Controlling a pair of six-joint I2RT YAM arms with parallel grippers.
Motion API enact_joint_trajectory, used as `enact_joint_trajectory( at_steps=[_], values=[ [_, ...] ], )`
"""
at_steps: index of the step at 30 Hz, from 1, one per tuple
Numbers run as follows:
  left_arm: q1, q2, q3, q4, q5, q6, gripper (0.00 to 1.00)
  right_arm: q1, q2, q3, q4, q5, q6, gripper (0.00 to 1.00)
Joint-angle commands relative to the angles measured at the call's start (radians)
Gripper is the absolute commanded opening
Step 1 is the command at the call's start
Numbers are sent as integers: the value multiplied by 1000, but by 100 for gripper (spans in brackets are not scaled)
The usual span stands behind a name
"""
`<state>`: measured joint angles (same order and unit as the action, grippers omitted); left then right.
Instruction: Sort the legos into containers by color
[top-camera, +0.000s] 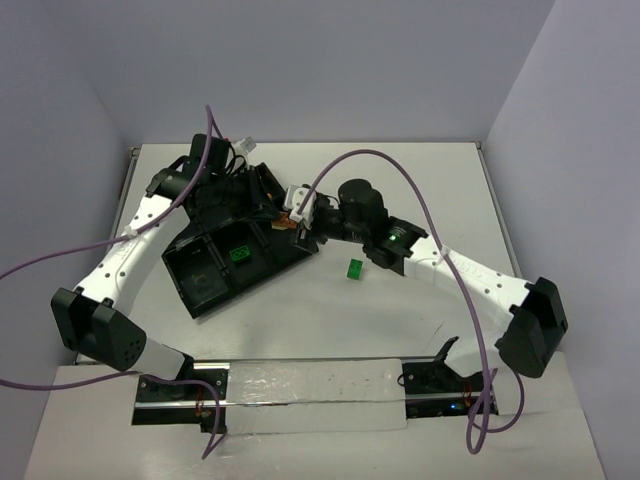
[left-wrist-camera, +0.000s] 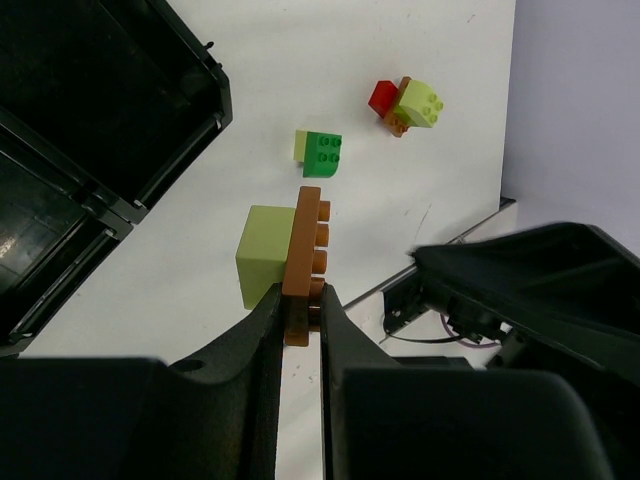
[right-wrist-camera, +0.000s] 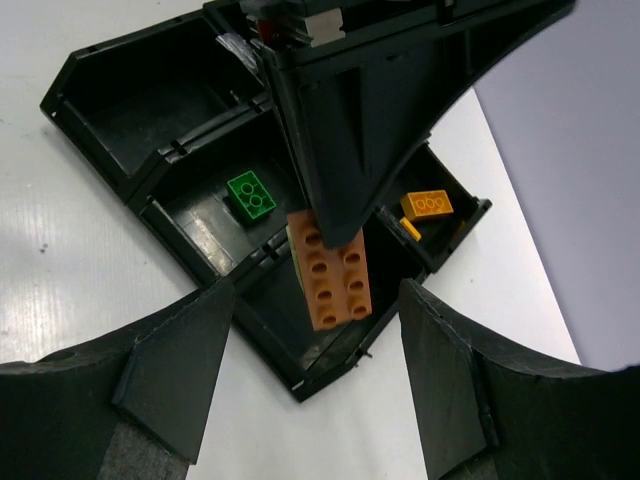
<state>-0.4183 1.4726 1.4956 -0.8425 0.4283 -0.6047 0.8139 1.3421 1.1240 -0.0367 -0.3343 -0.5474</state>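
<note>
Tray (top-camera: 192, 262) of black plastic is set at an angle on the white surface (top-camera: 420, 180), left of centre in the top view. One green lego (top-camera: 240, 254) is seen lying flat in a middle compartment.

At the tray's right end the left pincer (left-wrist-camera: 300, 300) is found clamped on the thin edge of an orange lego (left-wrist-camera: 303, 250). A yellow-green lego (left-wrist-camera: 262, 258) is joined to its flat face.

In the right wrist view this orange lego is held above the tray. It hangs over the compartment between the green lego's and the end one. In that end compartment, further right, a second orange lego (right-wrist-camera: 427, 204) is seen lying studs up, with a small orange piece (right-wrist-camera: 410, 228) just beside it.

The right pincer (right-wrist-camera: 312, 295) is held with its fingers apart. In its own view one finger is seen on either side of the clamped orange lego, with a gap left at each side.

On the bare surface beyond the left pincer, a loose green lego (left-wrist-camera: 322, 154) is seen with a pale piece on its side. Further right, a cluster (left-wrist-camera: 408, 103) of red, yellow-green and orange is seen, well apart from the tray.
</note>
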Motion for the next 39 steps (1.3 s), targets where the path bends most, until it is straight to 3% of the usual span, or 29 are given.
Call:
enact_joint_trajectory(
  at_steps=[1,13,19,21,28,31,34,36,39],
  values=[
    [-2,-51,42,-9,18,21,0,5,65,80,38,-73,-56,73],
    [-2,-68,41,-16,22,40,0,4,131,99,32,-92,-44,72],
    [-2,-76,35,-15,23,40,0,4,174,145,10,-115,-59,66],
    [-2,-78,32,-12,23,40,0,3,184,153,10,-117,-60,60],
    [-2,-77,37,-9,17,39,0,2,178,148,19,-109,-54,24],
    [-2,-74,44,-10,10,39,0,2,176,144,12,-105,-49,1],
    [-2,-80,50,8,20,37,0,1,166,123,19,-101,-36,0],
    [-2,-92,55,29,14,22,14,1,152,104,32,-101,-23,0],
    [3,-98,82,28,-18,24,79,-4,120,62,68,-105,2,0]
  ],
)
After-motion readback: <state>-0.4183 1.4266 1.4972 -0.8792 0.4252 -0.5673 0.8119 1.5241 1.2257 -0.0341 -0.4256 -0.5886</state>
